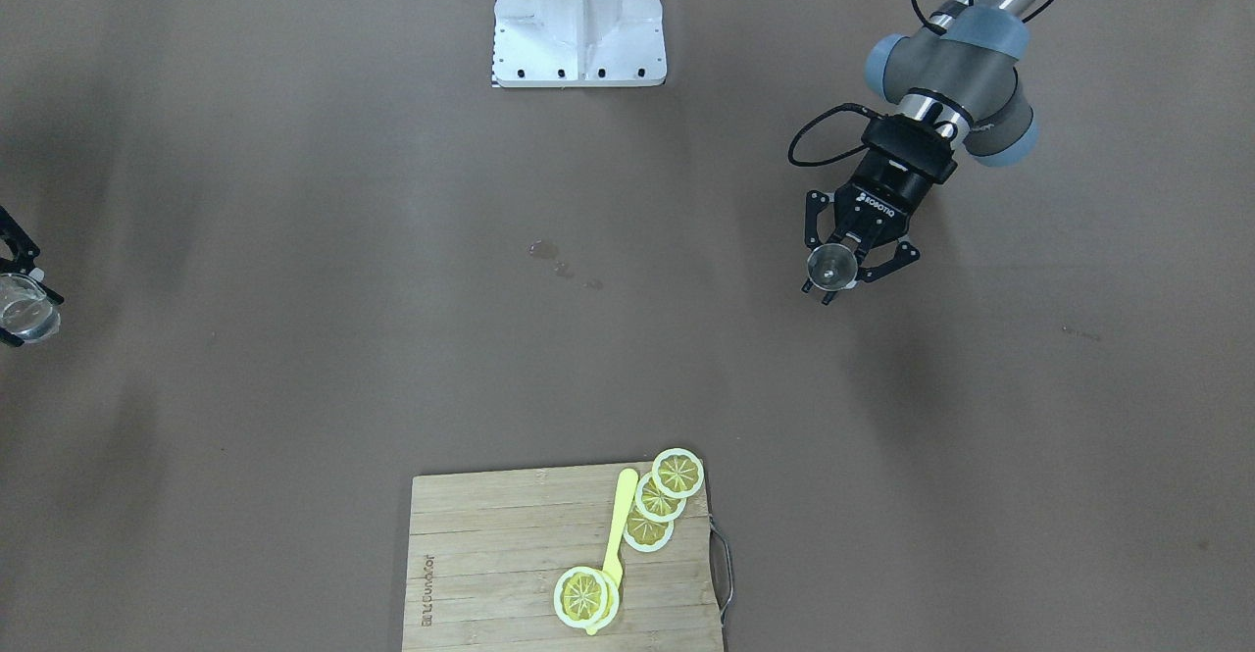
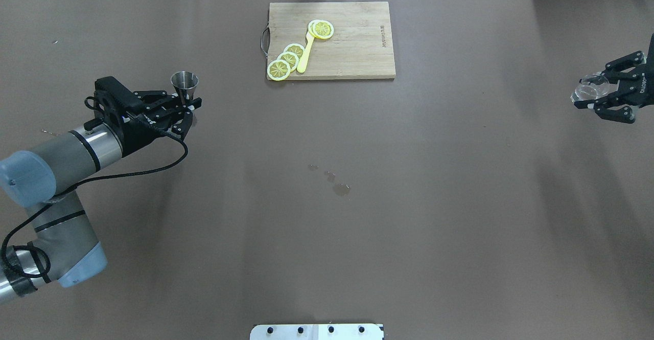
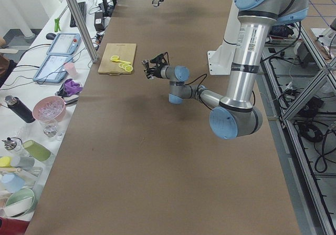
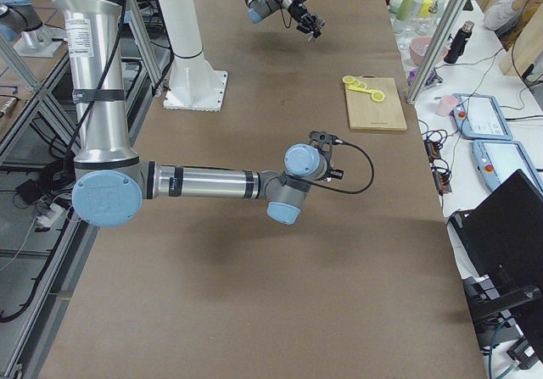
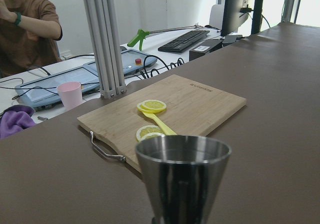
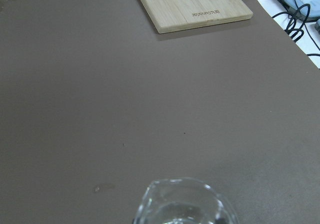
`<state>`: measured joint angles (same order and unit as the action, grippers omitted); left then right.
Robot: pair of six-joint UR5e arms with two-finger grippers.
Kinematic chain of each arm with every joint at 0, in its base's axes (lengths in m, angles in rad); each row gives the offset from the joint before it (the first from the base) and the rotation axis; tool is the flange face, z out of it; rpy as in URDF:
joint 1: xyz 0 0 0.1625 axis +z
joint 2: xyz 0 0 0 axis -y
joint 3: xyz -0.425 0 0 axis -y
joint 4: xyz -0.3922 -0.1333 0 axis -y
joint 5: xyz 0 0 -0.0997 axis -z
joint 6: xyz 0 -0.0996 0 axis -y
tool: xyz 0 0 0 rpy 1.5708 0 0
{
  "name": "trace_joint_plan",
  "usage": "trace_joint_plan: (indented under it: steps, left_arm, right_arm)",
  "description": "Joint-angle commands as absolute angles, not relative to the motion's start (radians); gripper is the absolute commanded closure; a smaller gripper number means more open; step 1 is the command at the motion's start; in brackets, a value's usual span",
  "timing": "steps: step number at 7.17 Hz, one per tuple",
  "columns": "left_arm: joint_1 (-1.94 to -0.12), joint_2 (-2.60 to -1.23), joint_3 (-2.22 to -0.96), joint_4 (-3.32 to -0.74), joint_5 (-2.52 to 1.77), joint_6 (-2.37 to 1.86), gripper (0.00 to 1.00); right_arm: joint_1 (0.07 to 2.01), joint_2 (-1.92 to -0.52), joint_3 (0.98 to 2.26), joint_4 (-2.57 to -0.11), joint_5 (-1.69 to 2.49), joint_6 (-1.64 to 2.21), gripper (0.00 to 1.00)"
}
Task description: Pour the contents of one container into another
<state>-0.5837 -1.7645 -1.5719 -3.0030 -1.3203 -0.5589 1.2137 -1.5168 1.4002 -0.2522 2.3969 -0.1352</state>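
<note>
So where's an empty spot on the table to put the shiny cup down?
Lots of bare brown table between the jigger and the glass, on both sides of the wet drops in the middle. The cutting board is crowded at its handle end with lemon slices and a yellow utensil.

A bamboo cutting board (image 2: 352, 48) carries lemon slices (image 2: 279, 69) and a yellow utensil (image 2: 305, 56).

left arm (image 1: 956, 69): silver tube, blue-grey joint caps | left claw (image 1: 839, 275): black, white ROBOTIQ lettering | cable (image 1: 792, 147): black

Brown table (image 2: 409, 202), cluttered white benches (image 3: 23, 135) alongside.
</note>
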Motion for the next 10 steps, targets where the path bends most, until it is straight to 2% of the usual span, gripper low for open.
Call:
trace_joint_plan:
  steps: [1, 6, 10]
  left_arm:
    - [-0.561, -1.740, -1.571, -2.999, -1.166, -0.580, 1.00]
    - [-0.450, -1.658, -1.588, -2.994, -0.768, -0.664, 1.00]
    - [-0.428, -1.635, -1.588, -2.974, -0.663, -0.947, 1.00]
  right_arm:
    - [1.162, -1.516, 1.315, -0.085, 2.364, -0.054, 1.00]
    - [1.014, -1.516, 1.295, 0.066, 2.197, 0.179, 1.00]
    - [0.896, -1.500, 1.204, 0.221, 2.047, 0.284, 1.00]
